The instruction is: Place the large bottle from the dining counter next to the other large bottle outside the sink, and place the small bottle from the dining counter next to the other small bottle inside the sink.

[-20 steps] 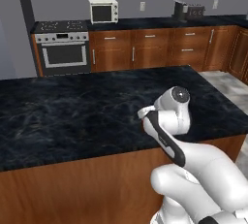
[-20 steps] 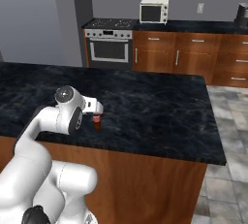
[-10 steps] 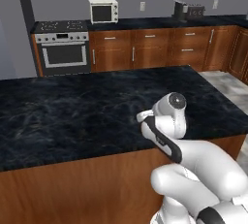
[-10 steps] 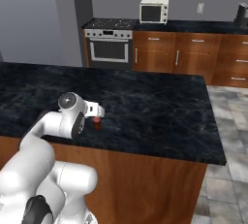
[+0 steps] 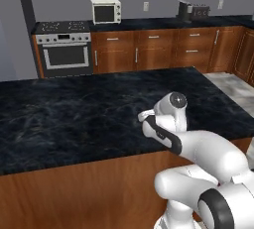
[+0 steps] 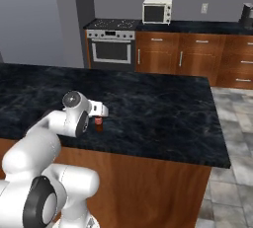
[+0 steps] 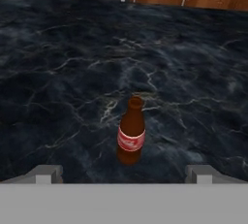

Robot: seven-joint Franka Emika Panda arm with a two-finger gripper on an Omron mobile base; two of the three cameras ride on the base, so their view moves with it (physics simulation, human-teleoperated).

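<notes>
small bottle (image 7: 131, 138), brown glass with red label, upright on the glossy black veined top of the dining counter (image 7: 72, 63), uncapped mouth showing in the hand view. seen from the hand camera just ahead of the gripper (image 7: 123, 174), centred between the two pale fingertips (image 7: 44, 173) at roughly 7 and 5 o'clock of the bottle. jaws spread wide, nothing held, tips clear of the glass on both sides. in the right base view, same bottle (image 6: 99, 123) standing near the counter's front edge, just beside the wrist at about 3 o'clock of the white arm (image 6: 69, 121), partly tucked under the hand. in the left base view, arm (image 5: 171, 124) bent low over the near edge of the counter (image 5: 74, 119), bottle hidden behind the wrist. beyond the island at 12 o'clock: steel oven range (image 5: 63, 49) with black cooktop, white microwave (image 5: 105, 11) on the back counter at about 1 o'clock of the range, wood base cabinets (image 5: 163, 49) with silver handles running to the right, dark toaster (image 5: 193, 10) farther along toward 2 o'clock. grey tile floor (image 6: 232, 138) at 3 o'clock of the island in the right base view. reddish-brown wood side of the island facing the cameras.
</notes>
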